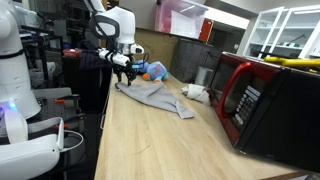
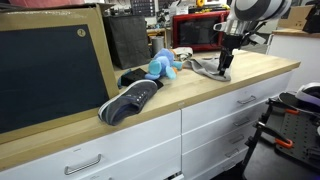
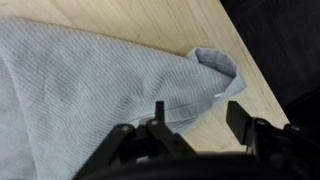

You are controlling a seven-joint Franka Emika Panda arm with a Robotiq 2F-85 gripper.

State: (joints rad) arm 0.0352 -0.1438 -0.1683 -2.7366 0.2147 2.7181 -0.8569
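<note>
- Wrist view looks straight down on a grey cloth (image 3: pixel 90 90) spread over the wooden surface (image 3: pixel 150 20), with one corner (image 3: pixel 215 65) folded back on itself near the surface's edge.
- The pincer (image 3: pixel 198 110) stands open. Its two fingers (image 3: pixel 157 112) are clearly apart and straddle the cloth's hem just below that folded corner, with nothing clamped between them.
- In both exterior views the cloth (image 1: pixel 155 95) (image 2: pixel 205 68) lies rumpled and flat on the surface, just beside a blue plush toy (image 2: pixel 160 66). A dark shoe (image 2: pixel 130 100) lies further along, and a red microwave (image 1: pixel 265 100) stands well apart.
- Handling, as I judge it:
  - The ribbed knit looks light, soft and limp, so it would sag and drape from any hold.
  - It is neither fragile nor slippery.
  - A single layer could slide thinly between the pads.
- The doubled corner or the thicker hem looks like the best place to take hold, since the fabric bunches there.
- The arm (image 1: pixel 115 25) comes down from above with its wrist near vertical, and the pincer (image 1: pixel 122 68) points at the surface, low over the cloth's end. Whether the tips touch the fabric I cannot tell.
</note>
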